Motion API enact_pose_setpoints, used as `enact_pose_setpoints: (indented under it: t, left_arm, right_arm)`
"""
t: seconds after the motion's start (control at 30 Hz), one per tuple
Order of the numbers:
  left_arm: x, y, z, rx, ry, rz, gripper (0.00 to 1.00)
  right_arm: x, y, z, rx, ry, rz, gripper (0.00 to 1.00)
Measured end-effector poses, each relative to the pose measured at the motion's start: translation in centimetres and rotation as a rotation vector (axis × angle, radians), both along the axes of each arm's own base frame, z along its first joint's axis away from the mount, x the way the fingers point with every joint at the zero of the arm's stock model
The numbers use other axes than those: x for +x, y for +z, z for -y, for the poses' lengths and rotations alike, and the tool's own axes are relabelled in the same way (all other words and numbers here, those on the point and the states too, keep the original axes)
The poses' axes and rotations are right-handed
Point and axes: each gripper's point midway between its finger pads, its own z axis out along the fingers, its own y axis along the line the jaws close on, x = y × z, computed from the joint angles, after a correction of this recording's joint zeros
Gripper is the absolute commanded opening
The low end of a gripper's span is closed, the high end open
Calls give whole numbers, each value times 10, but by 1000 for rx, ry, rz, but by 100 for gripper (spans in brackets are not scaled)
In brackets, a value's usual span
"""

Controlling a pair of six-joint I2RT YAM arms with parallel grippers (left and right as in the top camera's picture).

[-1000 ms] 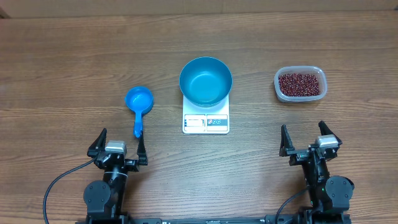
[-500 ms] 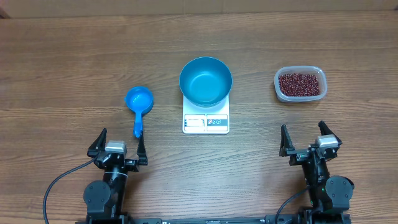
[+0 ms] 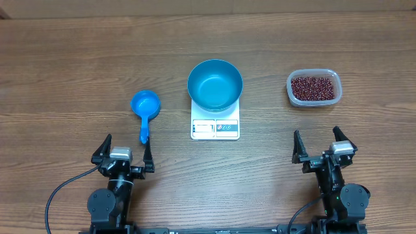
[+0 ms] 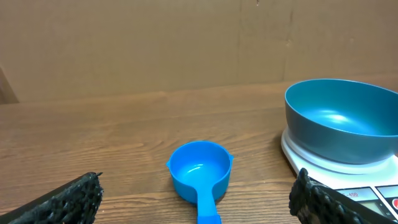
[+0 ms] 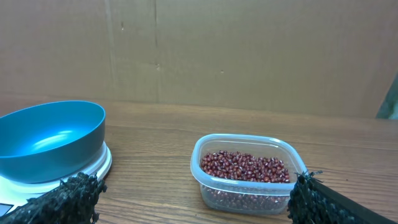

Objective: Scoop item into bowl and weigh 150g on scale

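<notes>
The blue bowl [image 3: 215, 84] sits empty on the white scale [image 3: 215, 129] at centre frame. The beans [image 3: 314, 88] fill a clear tub [image 3: 313, 71] at upper right, and a blue scoop [image 3: 145, 104] lies centre-left. The left gripper [image 3: 125, 151] and right gripper [image 3: 317, 144] sit low in frame, jaws wide, with open table [image 3: 65, 65] ahead.

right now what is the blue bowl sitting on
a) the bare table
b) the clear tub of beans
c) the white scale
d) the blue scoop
c: the blue bowl sits on top of the white scale, whose display edge sticks out from under the bowl on the side nearer the arms.
</notes>
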Motion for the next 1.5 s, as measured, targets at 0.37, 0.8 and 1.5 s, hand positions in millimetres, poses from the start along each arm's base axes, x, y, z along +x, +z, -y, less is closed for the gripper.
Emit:
enact_pose_setpoints:
  t: [0.37,0.8,1.5]
  left_arm:
    - [0,0,0,0,0,0,100]
    - [-4,8,0,-14,2,-38,100]
    - [65,98,-6,-18,29,-625,100]
  right_arm:
    - [0,0,0,0,0,0,100]
    - [0,0,0,0,0,0,100]
    - [0,1,0,-1,-1,4,100]
